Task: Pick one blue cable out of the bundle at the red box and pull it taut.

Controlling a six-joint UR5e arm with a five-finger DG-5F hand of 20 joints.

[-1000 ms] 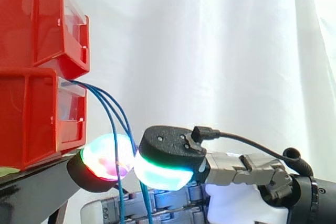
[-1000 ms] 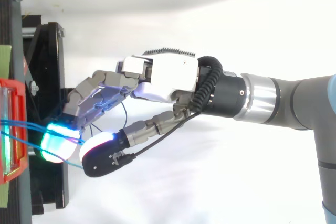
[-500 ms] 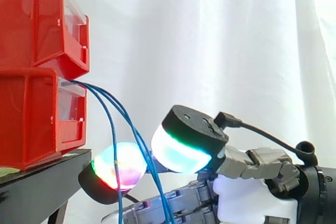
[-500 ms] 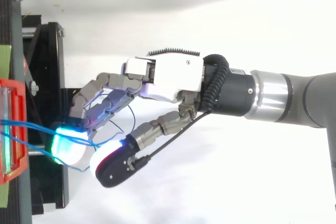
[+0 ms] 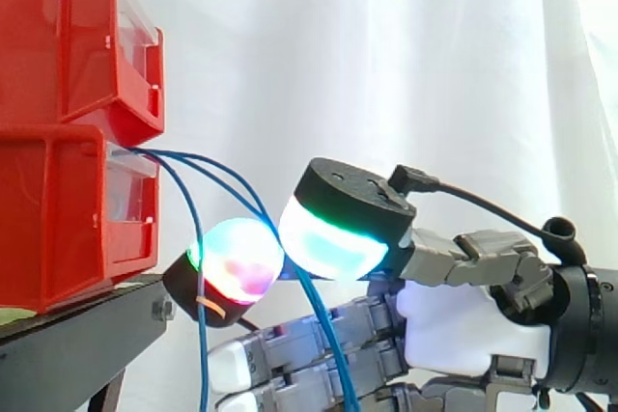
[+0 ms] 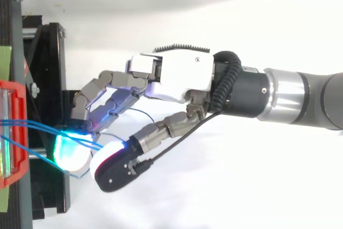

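Side view: hand point(image 6: 177, 79), fingers point(image 5: 237, 262) are pinching blue cables point(image 5: 159, 155) near the lower red bin point(image 5: 58, 209); cables are arching from the bin's front to the pinch, another is hanging loose beside them

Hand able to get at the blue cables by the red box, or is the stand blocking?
Likely yes. The hand has its pads closed on two blue cables just out from the red box, clear of the black stand; a third cable hangs loose beside them.
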